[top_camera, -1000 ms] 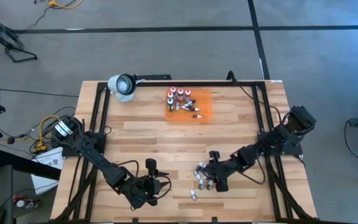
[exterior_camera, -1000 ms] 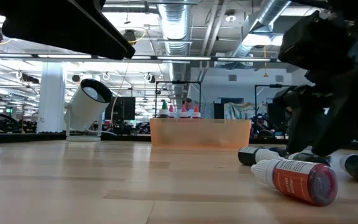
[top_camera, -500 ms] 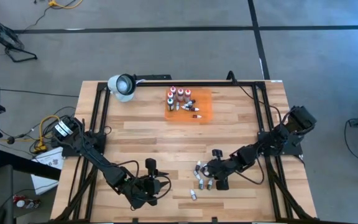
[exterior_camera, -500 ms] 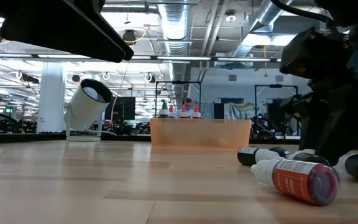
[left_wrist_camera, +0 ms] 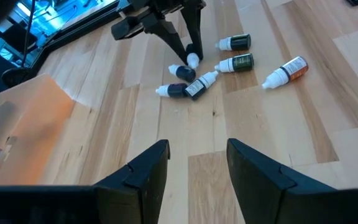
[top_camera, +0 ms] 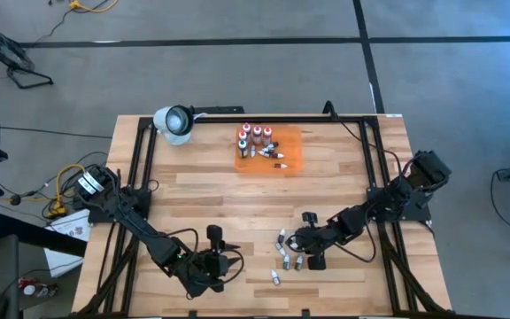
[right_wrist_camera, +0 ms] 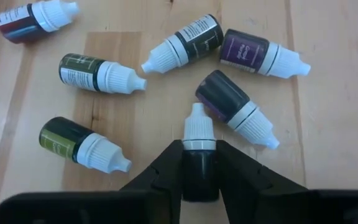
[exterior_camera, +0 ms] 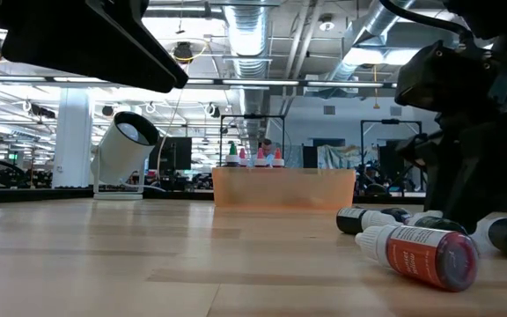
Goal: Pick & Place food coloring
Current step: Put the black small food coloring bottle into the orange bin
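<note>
Both arms are dark, near black, built of slim jointed links on a black tube frame along the counter (top_camera: pixel 202 190) edges. The left arm's base carries a white round label. Each gripper, left gripper (left_wrist_camera: pixel 197 168) and right gripper (right_wrist_camera: pixel 199 171), has two matte black, wedge-shaped fingers.

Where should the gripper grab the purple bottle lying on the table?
Across the label-wrapped body of the purple bottle, from above with fingers on its two long sides. It lies flat, and its white cap tapers; another bottle lies close behind its base.
</note>
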